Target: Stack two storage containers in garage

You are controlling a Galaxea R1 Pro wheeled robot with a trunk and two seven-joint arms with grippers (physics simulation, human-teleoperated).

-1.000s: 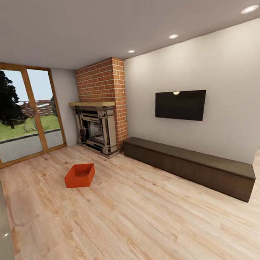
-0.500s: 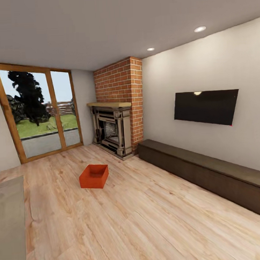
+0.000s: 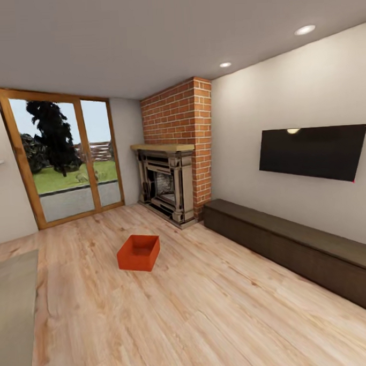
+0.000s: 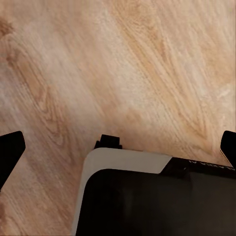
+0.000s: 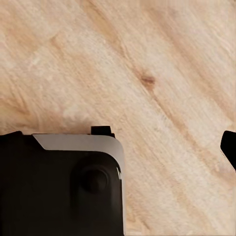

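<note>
1. One storage container (image 3: pixel 139 253) sits open side up on the light plank floor (image 3: pixel 211 310) of the living room, in front of the brick fireplace (image 3: pixel 172 183) and well apart from the long low cabinet (image 3: pixel 293 247).
2. The left gripper (image 4: pixel 118 147) points down at bare planks; its dark fingertips (image 4: pixel 10 152) sit wide apart, holding nothing.
3. The right gripper (image 5: pixel 118 142) also faces the planks; both fingertips show, spread wide apart.
</note>
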